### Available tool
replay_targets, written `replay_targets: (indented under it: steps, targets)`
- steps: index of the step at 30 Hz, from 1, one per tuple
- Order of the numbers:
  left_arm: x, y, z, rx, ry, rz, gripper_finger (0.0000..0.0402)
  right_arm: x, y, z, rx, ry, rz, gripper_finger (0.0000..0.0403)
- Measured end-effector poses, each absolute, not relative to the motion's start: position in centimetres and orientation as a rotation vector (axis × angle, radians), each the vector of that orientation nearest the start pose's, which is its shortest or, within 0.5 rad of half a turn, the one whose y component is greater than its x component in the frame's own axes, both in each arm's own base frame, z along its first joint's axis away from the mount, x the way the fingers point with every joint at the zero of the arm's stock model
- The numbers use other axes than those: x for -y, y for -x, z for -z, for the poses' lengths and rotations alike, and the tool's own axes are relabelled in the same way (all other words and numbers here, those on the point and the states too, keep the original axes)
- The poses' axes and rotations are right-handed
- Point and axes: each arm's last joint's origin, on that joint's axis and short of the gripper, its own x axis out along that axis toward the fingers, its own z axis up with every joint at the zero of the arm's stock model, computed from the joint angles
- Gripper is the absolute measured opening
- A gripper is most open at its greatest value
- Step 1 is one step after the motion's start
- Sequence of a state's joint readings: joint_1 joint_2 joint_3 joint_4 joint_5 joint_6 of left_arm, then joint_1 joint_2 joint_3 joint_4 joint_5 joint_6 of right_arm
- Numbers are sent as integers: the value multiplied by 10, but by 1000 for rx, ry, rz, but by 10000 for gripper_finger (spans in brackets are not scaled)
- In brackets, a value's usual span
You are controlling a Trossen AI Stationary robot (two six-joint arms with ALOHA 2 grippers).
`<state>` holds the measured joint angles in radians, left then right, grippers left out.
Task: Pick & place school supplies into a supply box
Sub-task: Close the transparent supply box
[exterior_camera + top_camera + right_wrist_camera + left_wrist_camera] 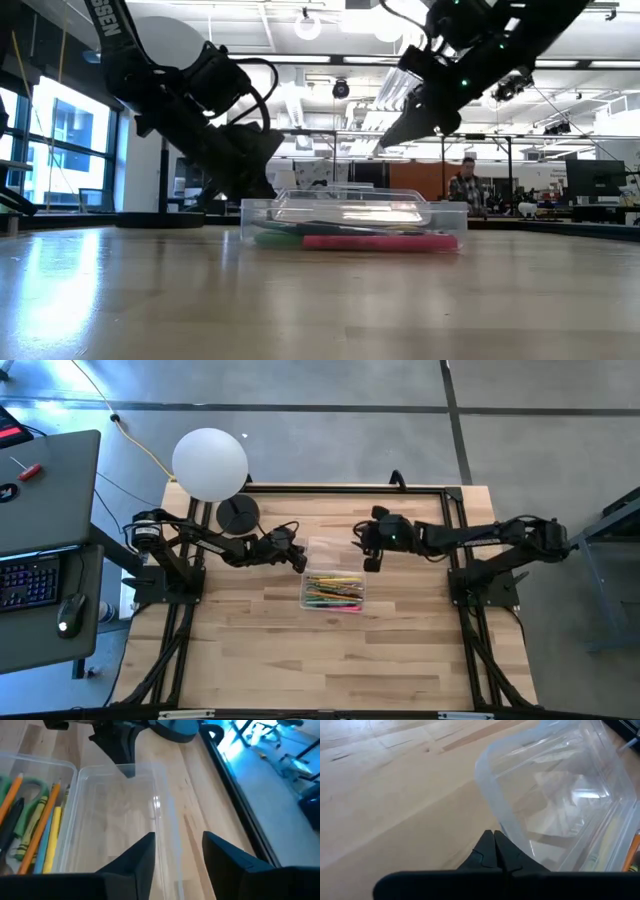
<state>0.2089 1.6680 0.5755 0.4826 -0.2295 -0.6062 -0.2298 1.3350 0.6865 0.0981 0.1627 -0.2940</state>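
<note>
- Four views on my screen. From overhead I see the supply box [333,589] at mid-table with its clear lid [326,552] folded open toward the far side, and the school supplies [334,591] lying inside the tray. The left gripper [297,559] sits at the lid's left corner; the right gripper [371,557] hangs just off the lid's right edge. A white globe lamp [209,464] stands at the far left corner of the table [330,660].
- At table height I see the box [352,222] flat on the wood, with a pink pen [375,242] along its near wall. The left arm comes down behind the box's left end, and the right gripper [400,128] hovers well above the lid. A person [464,187] stands far off in the room.
- My left wrist camera shows the fingers [490,851] pinched together, tips against the lid's rim [492,800].
- My right wrist camera shows its fingers [142,855] partly open above the lid [125,810], holding nothing. Orange pencils [42,822] and green-handled scissors [27,815] lie in the tray.
</note>
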Motion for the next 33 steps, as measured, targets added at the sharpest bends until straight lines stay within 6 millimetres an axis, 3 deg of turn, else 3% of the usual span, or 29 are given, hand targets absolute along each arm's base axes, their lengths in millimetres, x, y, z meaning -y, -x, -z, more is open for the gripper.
replay_targets:
  steps: [8, 14, 21, 28, 33]
  targets:
    - [-67, -285, -126, -424, 549, -566, 37, 76, -259, -203, -654, 198, 202, 149]
    - [-67, -289, -131, -378, 519, -520, 10, 78, -253, -196, -734, 139, 210, 149]
    - [-67, -289, -132, -368, 513, -512, 35, 78, -248, -191, -798, 114, 213, 149]
    - [-67, -290, -133, -355, 514, -509, 11, 77, -241, -180, -847, 100, 242, 149]
    - [-68, -290, -136, -333, 493, -528, 35, 77, -238, -173, -848, 93, 260, 143]
